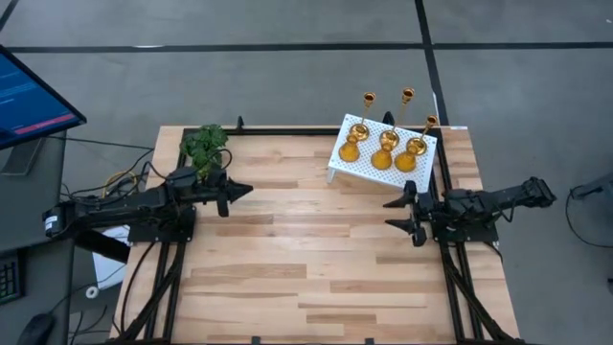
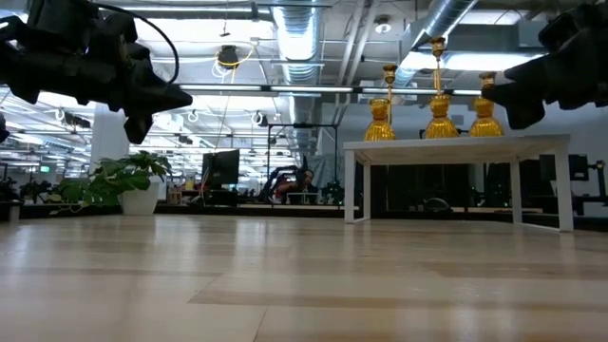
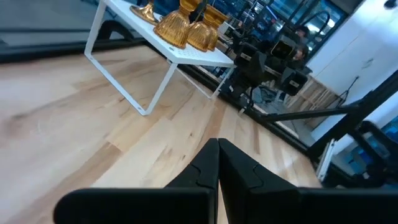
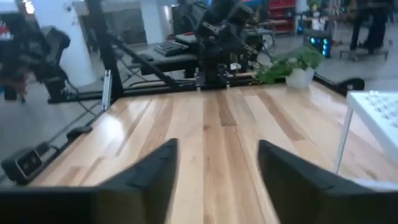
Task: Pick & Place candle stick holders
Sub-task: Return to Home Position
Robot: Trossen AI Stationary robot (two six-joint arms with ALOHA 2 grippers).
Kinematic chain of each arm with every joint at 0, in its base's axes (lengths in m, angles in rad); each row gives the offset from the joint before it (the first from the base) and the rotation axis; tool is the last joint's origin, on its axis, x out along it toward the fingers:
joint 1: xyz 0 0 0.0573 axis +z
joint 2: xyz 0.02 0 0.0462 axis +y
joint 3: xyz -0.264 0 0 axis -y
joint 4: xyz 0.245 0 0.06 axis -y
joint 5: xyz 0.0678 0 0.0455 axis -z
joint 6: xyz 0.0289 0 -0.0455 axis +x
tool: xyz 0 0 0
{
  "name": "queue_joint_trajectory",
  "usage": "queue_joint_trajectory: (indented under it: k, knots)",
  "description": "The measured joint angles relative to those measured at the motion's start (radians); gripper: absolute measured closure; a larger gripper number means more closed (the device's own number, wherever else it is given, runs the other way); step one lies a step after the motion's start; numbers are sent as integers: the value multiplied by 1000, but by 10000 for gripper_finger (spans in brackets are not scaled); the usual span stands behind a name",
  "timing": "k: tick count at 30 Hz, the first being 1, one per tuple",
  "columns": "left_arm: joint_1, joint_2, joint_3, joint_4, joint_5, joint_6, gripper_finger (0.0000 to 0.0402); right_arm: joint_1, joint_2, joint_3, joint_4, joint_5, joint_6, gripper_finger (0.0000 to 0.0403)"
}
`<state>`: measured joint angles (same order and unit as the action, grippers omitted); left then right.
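High view: six candle stick holders [image 1: 383,144], shiny gold, all on the white perforated stand [image 1: 367,168] in two rows of three: squat amber-orange bulbs along one edge, tall thin-stemmed brass sticks on round bases behind. Low view: rows not separable, stems rising straight over bulbs. Left wrist view only: left jaws pressed together, empty, well apart from the stand. Right wrist view only: right jaws spread wide, empty, near the stand's bulb-side edge, above the tabletop [image 4: 211,137].
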<state>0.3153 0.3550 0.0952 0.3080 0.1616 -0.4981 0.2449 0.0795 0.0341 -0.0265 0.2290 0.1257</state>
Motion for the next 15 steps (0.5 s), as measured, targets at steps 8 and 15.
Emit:
queue_joint_trajectory:
  k: [8,15]
  knots:
    - [0,0,0,6,-38,23,391,16,-1,0,-11,-72,-141,388]
    - [0,0,0,7,-38,23,395,16,-2,0,-8,-51,-151,387]
